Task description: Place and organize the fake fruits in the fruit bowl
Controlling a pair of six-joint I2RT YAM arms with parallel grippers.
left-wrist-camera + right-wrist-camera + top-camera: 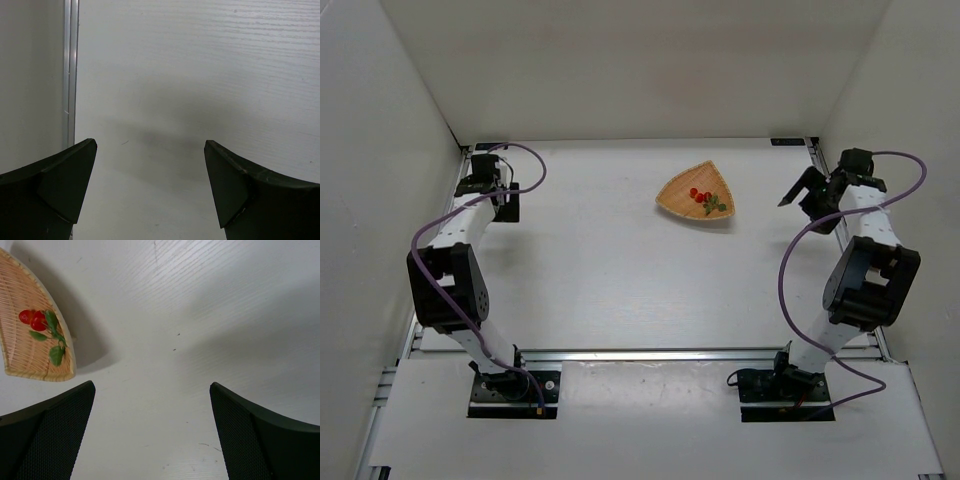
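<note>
The woven tan fruit bowl [675,197] sits right of the table's middle, toward the back. Small red fake fruits [700,196] with green leaves lie inside it. In the right wrist view the bowl [20,355] is at the left edge, with two red balls [32,320] on a leafy stem; I cannot tell a loose one apart. My right gripper [798,190] is open and empty, right of the bowl and clear of it, over bare table [152,386]. My left gripper [509,207] is open and empty at the far left, over bare table [150,143].
White walls close in the table on the left, back and right. An aluminium rail [70,75] runs along the left table edge beside my left gripper. Purple cables [790,270] loop from both arms.
</note>
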